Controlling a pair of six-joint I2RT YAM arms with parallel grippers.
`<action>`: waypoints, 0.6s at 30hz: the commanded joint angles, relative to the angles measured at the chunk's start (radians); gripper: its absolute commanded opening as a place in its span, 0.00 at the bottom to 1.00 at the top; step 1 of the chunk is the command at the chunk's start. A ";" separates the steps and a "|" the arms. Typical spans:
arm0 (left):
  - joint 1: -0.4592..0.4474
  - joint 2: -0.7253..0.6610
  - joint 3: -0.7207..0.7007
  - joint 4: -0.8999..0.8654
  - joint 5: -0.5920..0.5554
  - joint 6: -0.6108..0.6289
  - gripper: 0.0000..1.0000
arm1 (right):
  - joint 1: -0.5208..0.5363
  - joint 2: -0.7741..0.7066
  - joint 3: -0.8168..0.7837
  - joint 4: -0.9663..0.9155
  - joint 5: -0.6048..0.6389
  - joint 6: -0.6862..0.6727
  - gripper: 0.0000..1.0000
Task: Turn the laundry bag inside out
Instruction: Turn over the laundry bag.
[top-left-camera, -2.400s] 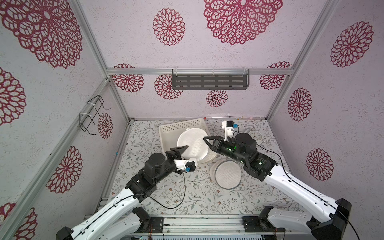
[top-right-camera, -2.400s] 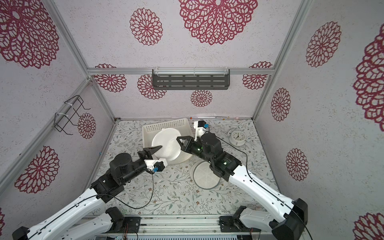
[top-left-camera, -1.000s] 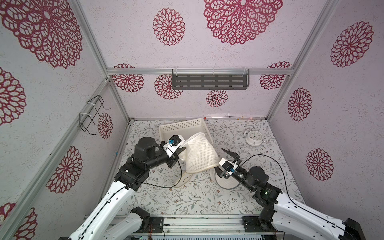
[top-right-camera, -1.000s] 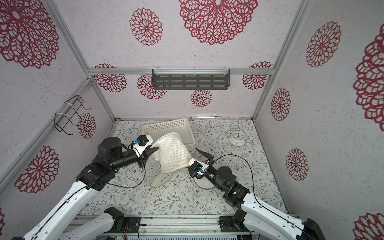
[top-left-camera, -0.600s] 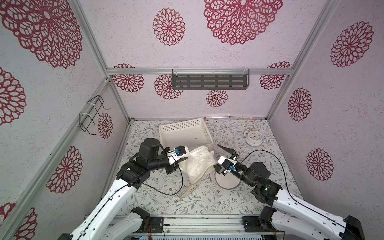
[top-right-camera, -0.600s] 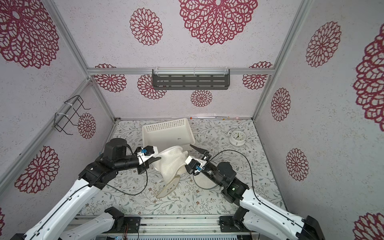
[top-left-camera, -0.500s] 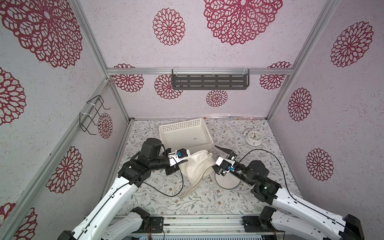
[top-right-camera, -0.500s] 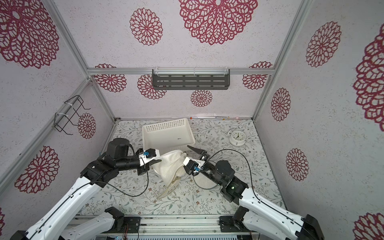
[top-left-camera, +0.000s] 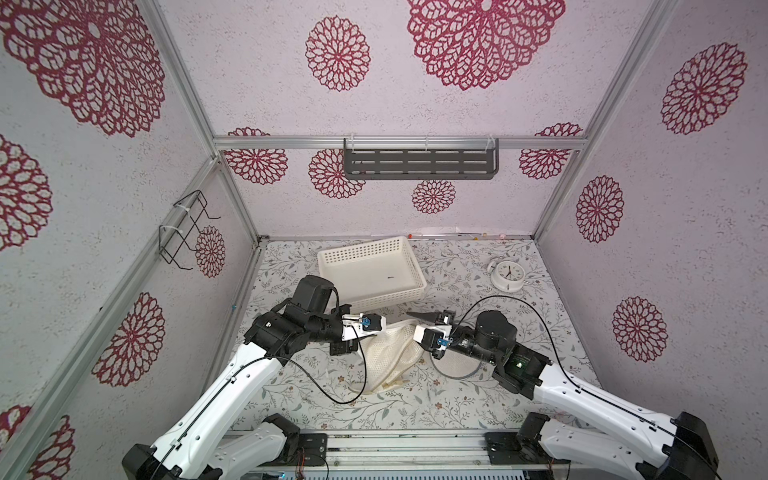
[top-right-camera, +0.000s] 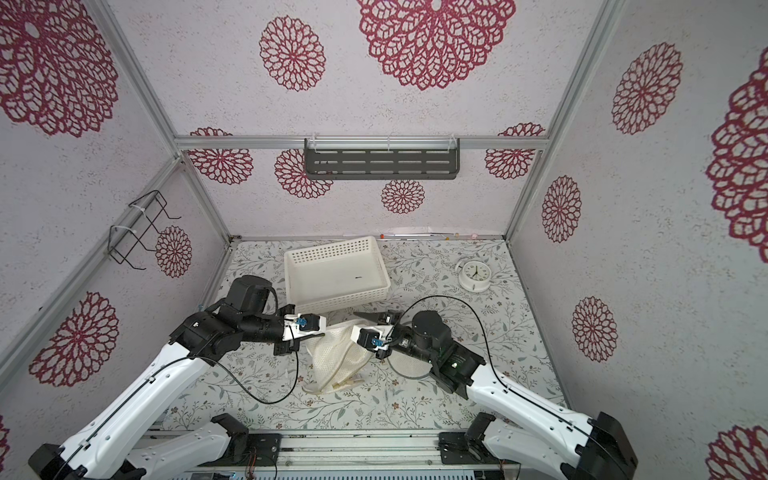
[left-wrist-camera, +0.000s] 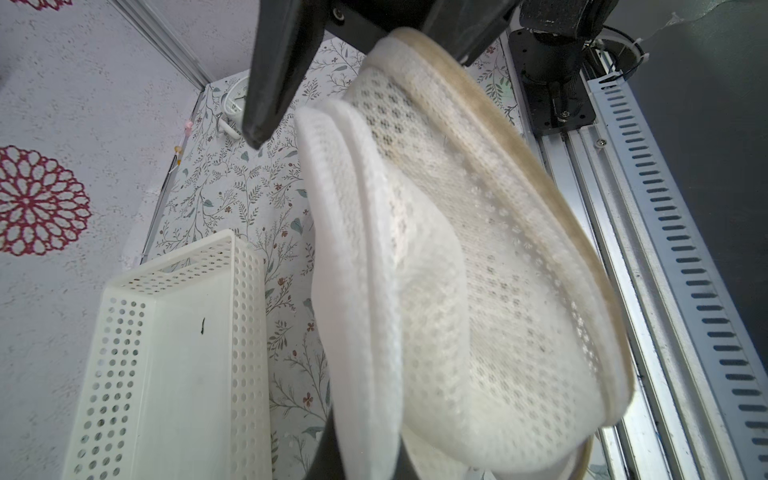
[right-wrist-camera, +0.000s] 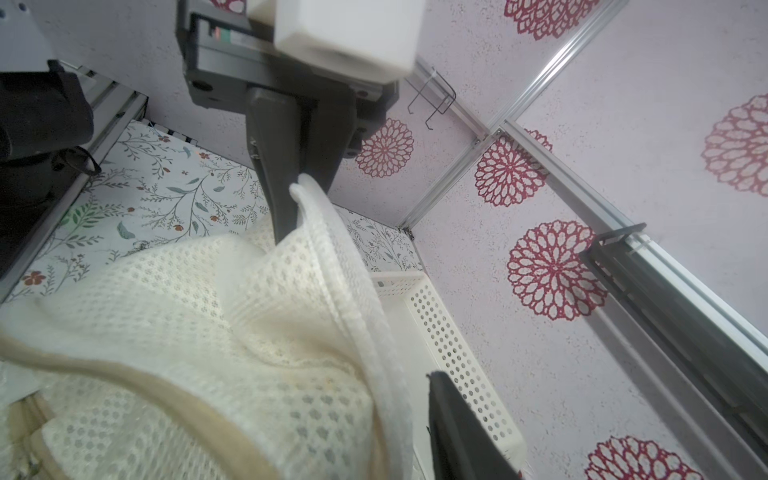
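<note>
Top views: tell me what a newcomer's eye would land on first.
The white mesh laundry bag stands out first, slung crumpled between the two arms at the middle front of the floral floor. The left gripper is shut on its rim and the right gripper is open at the opposite edge. Behind it sits a white basket, and big red flower patterns cover the walls.

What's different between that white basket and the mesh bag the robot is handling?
The basket is stiff plastic with neat round holes; the mesh bag is soft netting with beige trim. The basket sits flat and untouched on the table; the mesh bag is crumpled and pinched by the left gripper. Both are white and perforated.
</note>
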 joint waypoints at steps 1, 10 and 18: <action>-0.008 0.014 0.019 -0.035 0.024 0.031 0.00 | 0.002 0.006 0.043 -0.008 -0.043 -0.009 0.33; -0.008 0.024 0.066 -0.030 -0.006 0.000 0.11 | 0.002 0.021 0.048 -0.035 -0.088 0.034 0.11; 0.002 -0.044 0.024 0.101 -0.123 -0.112 0.68 | 0.002 -0.026 -0.021 0.030 -0.059 0.212 0.00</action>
